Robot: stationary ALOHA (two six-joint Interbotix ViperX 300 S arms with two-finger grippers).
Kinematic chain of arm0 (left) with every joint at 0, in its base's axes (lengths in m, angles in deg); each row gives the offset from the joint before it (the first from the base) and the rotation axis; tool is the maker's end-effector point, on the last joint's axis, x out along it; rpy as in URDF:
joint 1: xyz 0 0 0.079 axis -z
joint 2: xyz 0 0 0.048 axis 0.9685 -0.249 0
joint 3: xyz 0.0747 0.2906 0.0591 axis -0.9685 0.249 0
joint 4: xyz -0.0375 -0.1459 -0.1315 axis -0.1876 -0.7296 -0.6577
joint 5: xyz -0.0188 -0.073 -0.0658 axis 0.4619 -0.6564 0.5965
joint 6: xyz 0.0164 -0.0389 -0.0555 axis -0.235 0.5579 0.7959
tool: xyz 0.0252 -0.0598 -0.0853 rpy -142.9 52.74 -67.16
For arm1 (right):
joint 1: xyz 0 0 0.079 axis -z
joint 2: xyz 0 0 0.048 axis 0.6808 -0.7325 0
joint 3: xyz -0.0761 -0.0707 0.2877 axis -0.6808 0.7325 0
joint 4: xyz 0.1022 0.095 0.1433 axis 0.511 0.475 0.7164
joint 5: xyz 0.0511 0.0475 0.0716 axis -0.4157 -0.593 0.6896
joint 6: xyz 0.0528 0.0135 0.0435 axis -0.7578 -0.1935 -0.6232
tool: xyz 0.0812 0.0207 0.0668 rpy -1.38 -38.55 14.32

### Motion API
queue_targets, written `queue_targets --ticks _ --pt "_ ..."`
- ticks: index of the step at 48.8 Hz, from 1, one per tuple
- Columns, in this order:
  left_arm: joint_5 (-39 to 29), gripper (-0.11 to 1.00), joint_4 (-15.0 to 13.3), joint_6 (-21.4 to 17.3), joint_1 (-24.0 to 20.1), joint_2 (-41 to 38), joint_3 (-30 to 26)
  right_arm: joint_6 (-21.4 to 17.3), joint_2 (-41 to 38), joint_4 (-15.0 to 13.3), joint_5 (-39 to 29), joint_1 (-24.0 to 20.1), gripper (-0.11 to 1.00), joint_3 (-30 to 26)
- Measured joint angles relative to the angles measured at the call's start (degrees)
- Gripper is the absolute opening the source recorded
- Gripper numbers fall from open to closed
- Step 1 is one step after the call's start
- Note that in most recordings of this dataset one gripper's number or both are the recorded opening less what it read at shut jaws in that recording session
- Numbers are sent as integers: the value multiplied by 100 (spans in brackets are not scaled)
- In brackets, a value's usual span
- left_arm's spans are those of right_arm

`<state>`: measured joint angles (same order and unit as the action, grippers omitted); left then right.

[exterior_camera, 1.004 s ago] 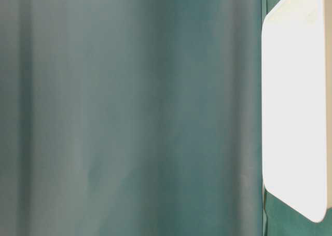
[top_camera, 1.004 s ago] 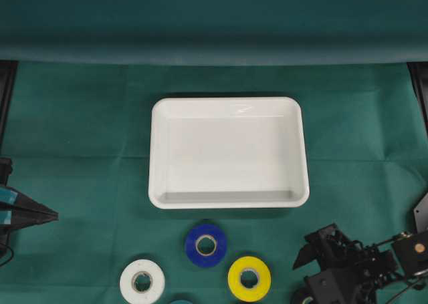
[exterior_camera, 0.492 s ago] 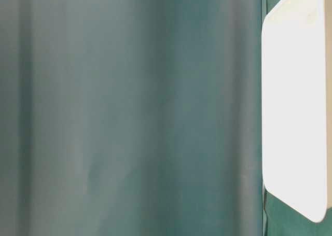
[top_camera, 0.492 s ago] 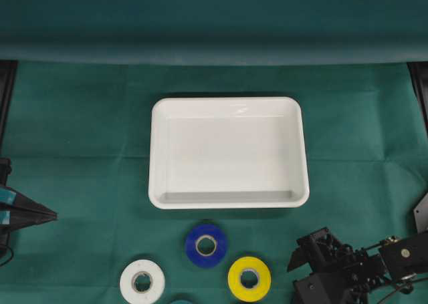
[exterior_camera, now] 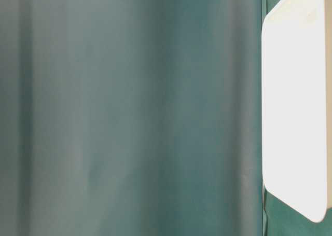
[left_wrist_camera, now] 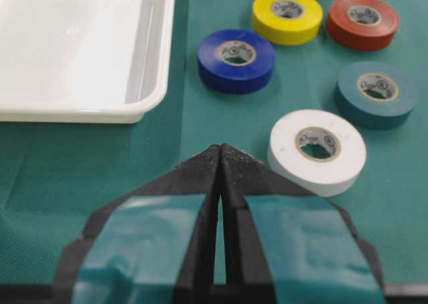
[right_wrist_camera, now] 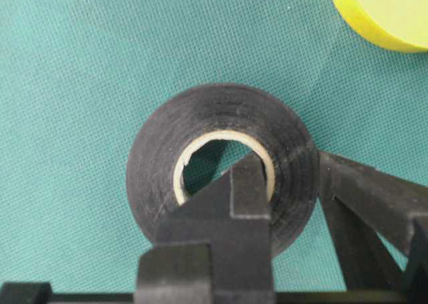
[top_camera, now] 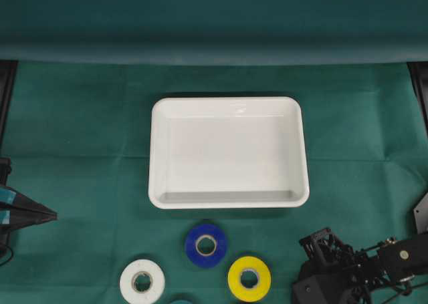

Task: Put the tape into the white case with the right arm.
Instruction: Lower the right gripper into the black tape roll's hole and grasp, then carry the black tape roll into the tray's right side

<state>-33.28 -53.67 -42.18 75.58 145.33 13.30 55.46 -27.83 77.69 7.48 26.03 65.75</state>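
The white case (top_camera: 227, 102) sits empty mid-table; its corner shows in the left wrist view (left_wrist_camera: 155, 83). My right gripper (right_wrist_camera: 291, 165), all black, is at the table's front right (top_camera: 314, 267). One of its fingers (right_wrist_camera: 251, 190) is inside the hole of a flat black tape roll (right_wrist_camera: 154, 164). The other finger stands against the roll's outer right side, so the jaws pinch the roll's wall. The roll lies on the cloth and is hidden under the arm in the overhead view. My left gripper (left_wrist_camera: 221, 152), with light-blue patches, is shut and empty at the left edge (top_camera: 52, 216).
Blue (top_camera: 206, 244), yellow (top_camera: 249, 275) and white (top_camera: 142, 281) tape rolls lie in front of the case. Red (left_wrist_camera: 362, 21) and teal (left_wrist_camera: 376, 93) rolls show in the left wrist view. The yellow roll (right_wrist_camera: 384, 13) lies just left of the black one. Green cloth covers the table.
My right arm has moved down, and its jaws have drawn closer together. The left arm, the case and the other rolls have not moved.
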Motion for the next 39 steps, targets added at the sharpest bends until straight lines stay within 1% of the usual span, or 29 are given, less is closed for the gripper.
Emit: queue_targets --ticks 12,16,21,31,34,39 --pt "0 0 0 9 9 0 9 -9 -9 9 -53 -79 -1 -114" --pt "0 0 9 9 0 0 9 -88 44 9 -149 -114 -1 -193" --pt "0 0 0 18 0 0 0 -290 264 18 -466 -158 -1 -369" --pt "0 0 0 18 9 0 9 -984 642 26 -1336 -185 -1 -747" --pt "9 0 9 18 9 0 9 -1160 677 26 -1494 -176 -1 -826" --pt "0 0 0 18 0 0 9 -1336 677 26 -1582 -185 -1 -888"
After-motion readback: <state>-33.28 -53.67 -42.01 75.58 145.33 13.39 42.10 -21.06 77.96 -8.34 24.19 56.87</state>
